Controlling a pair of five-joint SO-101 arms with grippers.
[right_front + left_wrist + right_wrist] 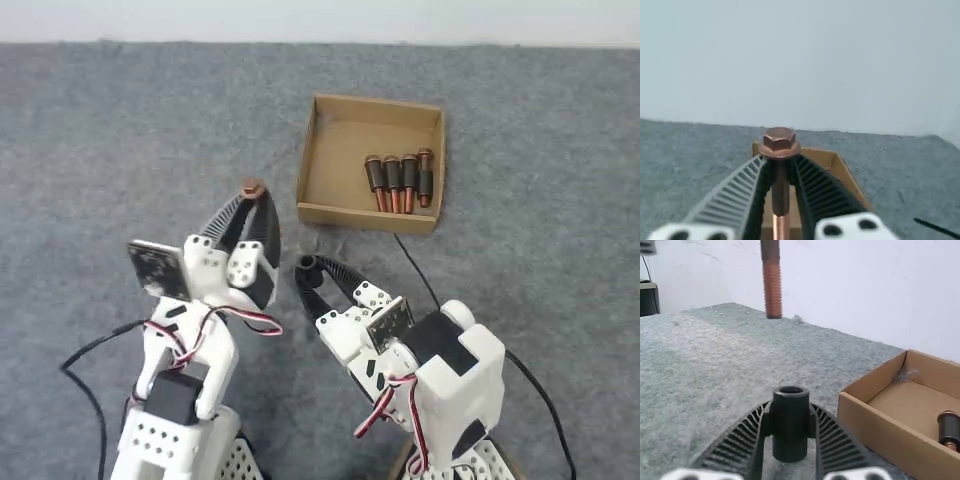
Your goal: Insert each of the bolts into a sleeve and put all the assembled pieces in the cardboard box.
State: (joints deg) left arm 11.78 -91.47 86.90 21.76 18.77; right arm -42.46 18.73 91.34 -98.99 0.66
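Note:
My left gripper (pixel 252 200) is shut on a copper bolt (pixel 252 187), held upright with its hex head (pixel 779 142) above the fingertips and its threaded shank (pixel 772 287) hanging down. My right gripper (pixel 306 272) is shut on a black sleeve (pixel 790 422), bore facing up, a short way to the right of and nearer than the bolt. The cardboard box (pixel 317 150) stands beyond both grippers. Several assembled bolt-and-sleeve pieces (pixel 400 180) lie side by side in its right half.
Grey carpet (pixel 120 150) covers the table. A black cable (pixel 415 265) runs from the box's front wall toward the right arm. A white wall (pixel 800 60) rises behind the table's far edge.

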